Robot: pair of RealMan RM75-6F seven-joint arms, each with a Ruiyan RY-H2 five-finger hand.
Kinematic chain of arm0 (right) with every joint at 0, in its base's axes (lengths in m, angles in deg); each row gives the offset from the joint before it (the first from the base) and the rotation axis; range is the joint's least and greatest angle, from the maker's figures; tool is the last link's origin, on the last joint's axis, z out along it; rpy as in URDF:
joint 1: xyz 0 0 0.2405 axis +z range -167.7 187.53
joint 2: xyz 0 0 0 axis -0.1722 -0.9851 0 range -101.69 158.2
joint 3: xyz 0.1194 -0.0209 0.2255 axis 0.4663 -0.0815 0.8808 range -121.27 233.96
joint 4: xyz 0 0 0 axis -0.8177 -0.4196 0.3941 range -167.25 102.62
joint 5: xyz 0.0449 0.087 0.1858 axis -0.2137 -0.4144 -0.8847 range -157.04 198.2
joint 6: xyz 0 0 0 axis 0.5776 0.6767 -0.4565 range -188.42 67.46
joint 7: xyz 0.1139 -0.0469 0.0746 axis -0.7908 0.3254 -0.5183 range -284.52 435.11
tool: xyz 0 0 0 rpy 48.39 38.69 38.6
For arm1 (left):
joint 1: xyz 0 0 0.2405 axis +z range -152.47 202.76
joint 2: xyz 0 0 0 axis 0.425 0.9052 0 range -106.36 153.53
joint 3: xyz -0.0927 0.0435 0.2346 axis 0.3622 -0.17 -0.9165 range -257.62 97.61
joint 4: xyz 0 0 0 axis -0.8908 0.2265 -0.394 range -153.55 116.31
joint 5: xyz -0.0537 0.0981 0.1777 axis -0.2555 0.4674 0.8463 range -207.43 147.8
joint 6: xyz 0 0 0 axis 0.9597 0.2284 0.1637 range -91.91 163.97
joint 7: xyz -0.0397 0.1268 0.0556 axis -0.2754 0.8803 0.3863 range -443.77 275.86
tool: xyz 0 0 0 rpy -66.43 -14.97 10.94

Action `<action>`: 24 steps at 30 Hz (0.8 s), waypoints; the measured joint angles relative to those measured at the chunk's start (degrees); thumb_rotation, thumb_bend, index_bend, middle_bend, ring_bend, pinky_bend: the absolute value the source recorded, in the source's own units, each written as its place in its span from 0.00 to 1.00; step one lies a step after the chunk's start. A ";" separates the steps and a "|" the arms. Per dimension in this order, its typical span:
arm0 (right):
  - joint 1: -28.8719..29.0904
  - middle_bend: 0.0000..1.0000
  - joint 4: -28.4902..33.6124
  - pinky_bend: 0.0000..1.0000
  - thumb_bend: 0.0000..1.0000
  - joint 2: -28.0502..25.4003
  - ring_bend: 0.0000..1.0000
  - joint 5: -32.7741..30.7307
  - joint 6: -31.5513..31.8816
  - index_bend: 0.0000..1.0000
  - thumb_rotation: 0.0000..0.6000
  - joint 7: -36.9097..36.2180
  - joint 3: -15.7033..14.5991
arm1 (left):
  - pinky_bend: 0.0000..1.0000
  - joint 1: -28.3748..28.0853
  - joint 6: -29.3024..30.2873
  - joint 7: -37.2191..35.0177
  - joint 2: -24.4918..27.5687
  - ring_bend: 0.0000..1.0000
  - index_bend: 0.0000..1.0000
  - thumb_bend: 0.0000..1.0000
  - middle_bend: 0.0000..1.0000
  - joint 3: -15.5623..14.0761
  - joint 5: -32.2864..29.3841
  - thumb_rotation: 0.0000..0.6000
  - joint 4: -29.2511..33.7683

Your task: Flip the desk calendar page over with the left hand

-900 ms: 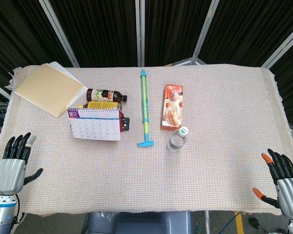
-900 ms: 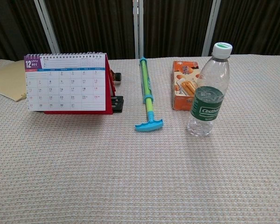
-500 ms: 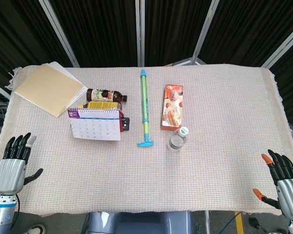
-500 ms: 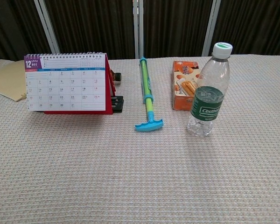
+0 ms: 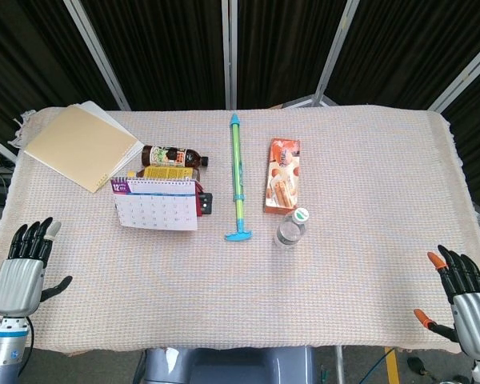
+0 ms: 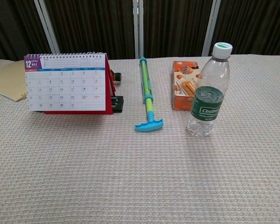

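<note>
Table (image 5: 344, 264) covered by one woven cloth, waffle texture, pale beige, frayed at the far edges.

One desk calendar (image 5: 156, 203): tent-shaped, wire-bound along the top, red card base, white grid page with a purple corner block marked 12. It stands upright on the left half of the table, page facing the robot; seen again in the chest view (image 6: 65, 82). Page not yet flipped.

One black clip-like object (image 6: 117, 102) touches the calendar's right side; shape unclear.

Three bottles. One clear ribbed plastic water bottle (image 6: 208, 91), white cap, green label, upright near the table's middle. One brown drink bottle (image 5: 173, 155), printed label, lying on its side just behind the calendar.

One yellow-labelled bottle (image 5: 168, 172) between the brown bottle and the calendar, partly hidden.

One long plastic rod (image 5: 238, 178), green shaft, blue tip and blue T-handle, lying straight, handle toward the robot.

One orange cardboard snack box (image 5: 283, 175), flat, rectangular, just behind the water bottle.

One tan notebook (image 5: 82, 146), spiral edge, on white sheets at the far left corner.

Left hand (image 5: 22, 274): metal palm, dark fingers (image 5: 30, 238) spread and straight, holding nothing, at the near left edge, well apart from the calendar.

Right hand (image 5: 466, 300): fingers spread, orange-tipped, holding nothing, near right corner.
</note>
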 measured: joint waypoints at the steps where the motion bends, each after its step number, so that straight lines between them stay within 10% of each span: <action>1: -0.02 0.00 -0.03 0.00 0.07 0.00 0.00 0.03 0.03 0.00 1.00 -0.04 -0.02 | 0.00 -0.15 -0.45 -0.45 0.10 0.00 0.00 0.13 0.00 0.18 -0.52 1.00 0.15; 7: -0.02 0.00 -0.18 0.00 0.07 0.02 0.00 -0.25 -0.05 0.00 1.00 -0.32 0.04 | 0.00 -1.54 -4.23 -1.96 0.31 0.00 0.00 0.80 0.00 1.96 -5.27 1.00 -0.01; 14: 0.09 0.00 -0.10 0.00 0.07 -0.02 0.00 -0.49 -0.35 0.00 1.00 -0.44 0.08 | 0.23 -4.52 -10.48 -3.88 -1.35 0.12 0.00 0.85 0.04 3.93 -10.34 1.00 -1.04; 24: 0.10 0.00 -0.22 0.00 0.07 -0.36 0.00 -0.90 -0.40 0.00 1.00 -1.57 0.16 | 0.48 -9.11 -17.19 -3.99 -3.76 0.53 0.00 0.85 0.49 9.14 -19.81 1.00 -1.14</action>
